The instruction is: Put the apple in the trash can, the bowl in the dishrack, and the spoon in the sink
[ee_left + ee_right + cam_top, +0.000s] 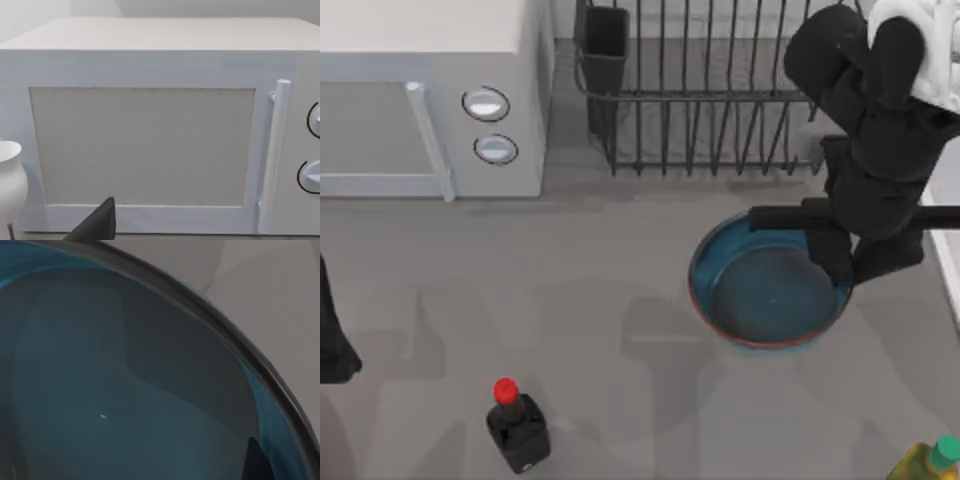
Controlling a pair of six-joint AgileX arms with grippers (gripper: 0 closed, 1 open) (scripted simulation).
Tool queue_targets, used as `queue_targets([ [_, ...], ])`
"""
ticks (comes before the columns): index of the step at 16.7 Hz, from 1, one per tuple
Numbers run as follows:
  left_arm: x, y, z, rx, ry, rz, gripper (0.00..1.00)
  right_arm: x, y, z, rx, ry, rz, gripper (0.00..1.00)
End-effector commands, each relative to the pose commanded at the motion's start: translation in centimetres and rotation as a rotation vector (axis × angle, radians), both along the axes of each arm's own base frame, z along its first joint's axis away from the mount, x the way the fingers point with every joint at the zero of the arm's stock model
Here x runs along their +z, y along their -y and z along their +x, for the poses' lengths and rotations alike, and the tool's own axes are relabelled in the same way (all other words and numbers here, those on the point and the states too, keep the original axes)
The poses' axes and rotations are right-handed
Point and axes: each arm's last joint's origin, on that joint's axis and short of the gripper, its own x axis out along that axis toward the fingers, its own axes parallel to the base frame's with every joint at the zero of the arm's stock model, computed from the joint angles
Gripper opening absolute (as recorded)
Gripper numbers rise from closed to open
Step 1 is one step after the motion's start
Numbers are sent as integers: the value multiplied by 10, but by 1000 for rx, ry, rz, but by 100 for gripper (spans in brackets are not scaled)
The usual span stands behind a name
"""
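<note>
The blue bowl with its reddish-brown rim sits on the grey table at centre right, just in front of the dark wire dishrack. My right gripper hangs low over the bowl's right rim. In the right wrist view the bowl's glazed inside and its rim are very close. A pale raised edge of the sink runs along the right margin. My left arm is parked at the left edge, with its gripper facing the microwave. The apple, the spoon and the trash can are out of view.
A white microwave with two round knobs stands at the back left. A dark bottle with a red cap stands near the front, and a yellow-green bottle at the front right corner. A white vase stands beside the microwave.
</note>
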Motion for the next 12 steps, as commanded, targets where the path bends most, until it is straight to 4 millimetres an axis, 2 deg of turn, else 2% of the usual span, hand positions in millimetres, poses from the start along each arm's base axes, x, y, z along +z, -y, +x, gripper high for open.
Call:
queue_targets([
  [5, 0, 0, 0, 0, 0, 0, 100, 2, -1, 0, 3, 3, 1, 0],
  [7, 0, 0, 0, 0, 0, 0, 100, 7, -6, -1, 35, 60, -4, 0],
  [12, 0, 0, 0, 0, 0, 0, 100, 39, -43, -10, 207, 454, -41, 0],
])
